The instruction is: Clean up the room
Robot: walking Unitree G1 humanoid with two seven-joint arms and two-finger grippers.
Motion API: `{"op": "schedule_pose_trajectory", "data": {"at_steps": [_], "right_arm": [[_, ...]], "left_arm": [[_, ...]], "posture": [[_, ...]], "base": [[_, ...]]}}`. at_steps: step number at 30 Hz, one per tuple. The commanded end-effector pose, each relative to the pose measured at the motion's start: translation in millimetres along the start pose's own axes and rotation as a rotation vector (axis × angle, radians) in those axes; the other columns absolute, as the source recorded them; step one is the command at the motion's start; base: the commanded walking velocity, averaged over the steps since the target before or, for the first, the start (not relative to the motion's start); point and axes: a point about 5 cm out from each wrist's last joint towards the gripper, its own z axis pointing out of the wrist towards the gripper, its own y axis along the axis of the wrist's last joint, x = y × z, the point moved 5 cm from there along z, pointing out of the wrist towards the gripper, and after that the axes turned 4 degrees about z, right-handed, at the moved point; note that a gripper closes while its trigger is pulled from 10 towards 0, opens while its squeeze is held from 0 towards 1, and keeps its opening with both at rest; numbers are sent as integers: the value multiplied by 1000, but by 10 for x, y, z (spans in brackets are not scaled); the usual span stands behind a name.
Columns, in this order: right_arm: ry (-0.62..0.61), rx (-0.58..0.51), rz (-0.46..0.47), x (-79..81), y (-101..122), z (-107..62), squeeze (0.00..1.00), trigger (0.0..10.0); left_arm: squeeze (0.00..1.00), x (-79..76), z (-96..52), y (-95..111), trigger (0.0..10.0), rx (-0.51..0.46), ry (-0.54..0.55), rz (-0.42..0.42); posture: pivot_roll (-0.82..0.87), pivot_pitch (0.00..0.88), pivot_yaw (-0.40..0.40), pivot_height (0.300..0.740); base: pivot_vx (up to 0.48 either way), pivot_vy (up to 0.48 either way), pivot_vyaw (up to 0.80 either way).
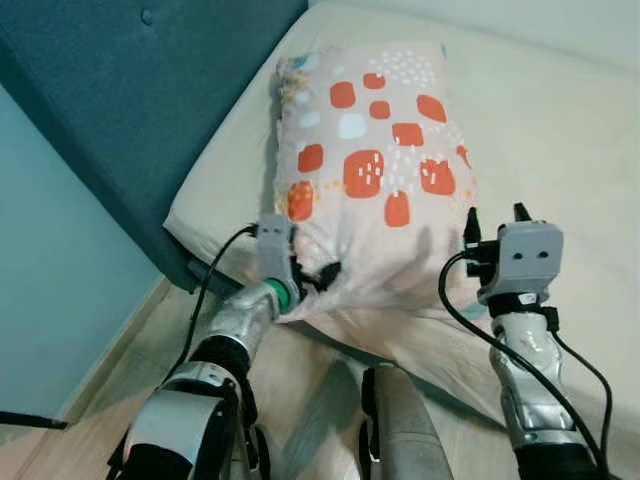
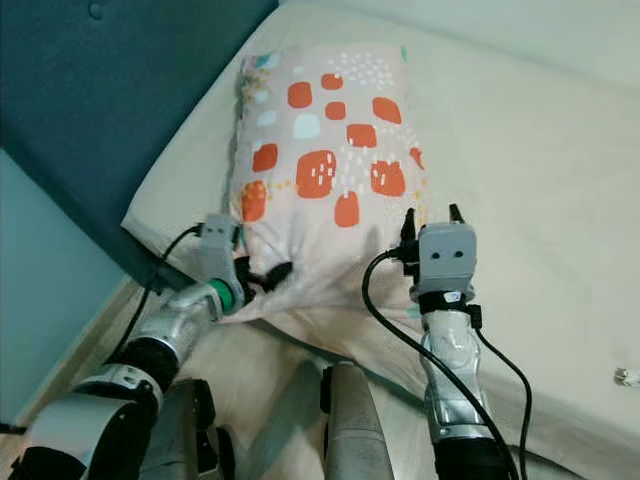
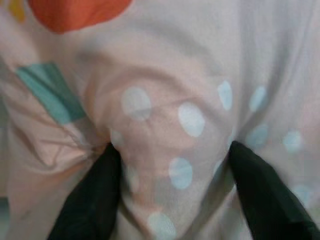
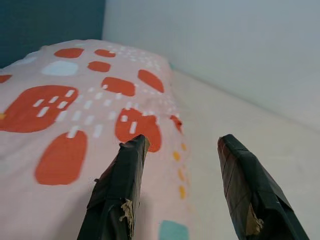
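Note:
A pale pink pillow [image 1: 375,165] with orange and light blue patches lies on the cream bed [image 1: 560,130], close to the headboard. My left gripper [image 1: 322,274] is at the pillow's near left corner. In the left wrist view its black fingers [image 3: 95,200] stand wide apart, pressed into the dotted pillow fabric [image 3: 170,130]. My right gripper [image 1: 495,214] stands open just above the pillow's near right edge, nothing between its fingers [image 4: 120,190], pointing along the bed toward the wall.
A dark teal padded headboard [image 1: 130,90] runs along the bed's left side, with a pale wall [image 1: 50,280] and wooden floor [image 1: 110,380] beyond it. The mattress edge lies just before my legs. A small white object [image 2: 625,377] rests at the bed's right.

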Motion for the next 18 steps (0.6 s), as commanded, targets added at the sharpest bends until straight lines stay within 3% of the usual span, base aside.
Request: {"op": "schedule_pose_trajectory", "data": {"at_steps": [1,4,16,18], "right_arm": [[-3,19,0,-12,-28,-36,0,10000],[4,25,7,17,-25,-38,0,10000],[18,41,13,53,-45,-55,0,10000],[18,44,13,55,-52,-59,0,10000]], "left_arm": [[0,-64,1,-157,0,56,-13,22],[0,-46,19,-115,0,51,20,57],[0,-48,60,39,0,15,54,66],[0,-39,65,87,0,0,67,100]], "posture": [[-210,169,35,625],[-208,167,35,625],[-207,162,35,625],[-204,163,37,625]], "base": [[0,0,0],[0,0,0],[0,0,0],[0,0,0]]}}
